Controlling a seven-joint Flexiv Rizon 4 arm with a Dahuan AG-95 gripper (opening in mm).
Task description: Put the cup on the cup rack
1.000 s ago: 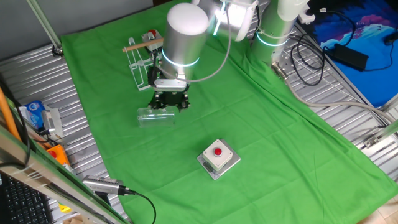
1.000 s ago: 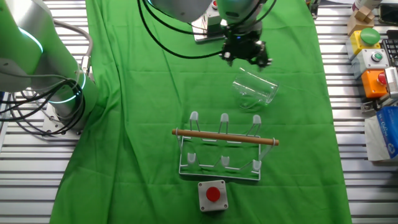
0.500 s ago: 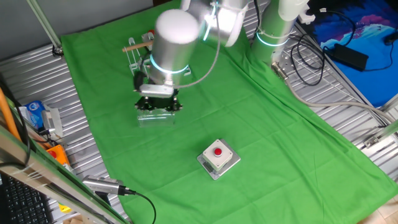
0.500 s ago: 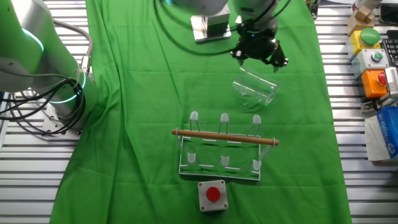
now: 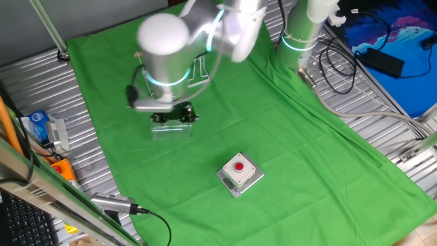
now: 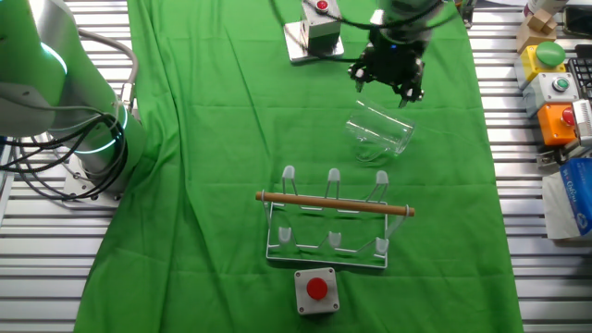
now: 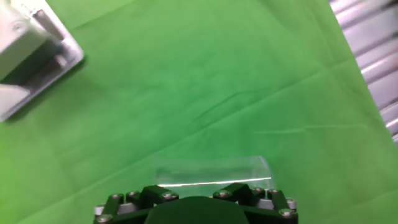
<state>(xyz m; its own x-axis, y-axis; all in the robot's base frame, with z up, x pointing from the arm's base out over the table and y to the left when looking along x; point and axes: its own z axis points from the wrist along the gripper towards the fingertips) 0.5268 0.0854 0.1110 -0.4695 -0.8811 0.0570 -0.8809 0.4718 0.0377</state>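
The cup (image 6: 379, 137) is a clear glass lying on its side on the green cloth, just beyond the cup rack (image 6: 333, 217). The rack is white wire with a wooden dowel across the top. My gripper (image 6: 388, 91) hovers just above the cup, fingers spread and holding nothing. In one fixed view the gripper (image 5: 174, 116) sits right above the cup (image 5: 171, 130), and the arm hides most of the rack. In the hand view the cup (image 7: 211, 169) lies crosswise just ahead of the gripper's base (image 7: 196, 202); the fingertips do not show.
A grey box with a red button (image 6: 316, 289) stands against the rack. A second button box (image 5: 239, 171) sits on the cloth on the cup's other side, and shows in the hand view (image 7: 31, 50). Bare metal slats and clutter (image 6: 555, 83) border the cloth.
The arm has shifted a little sideways and turned its wrist slightly, keeping the gripper over the cup. The cup and rack have not moved.
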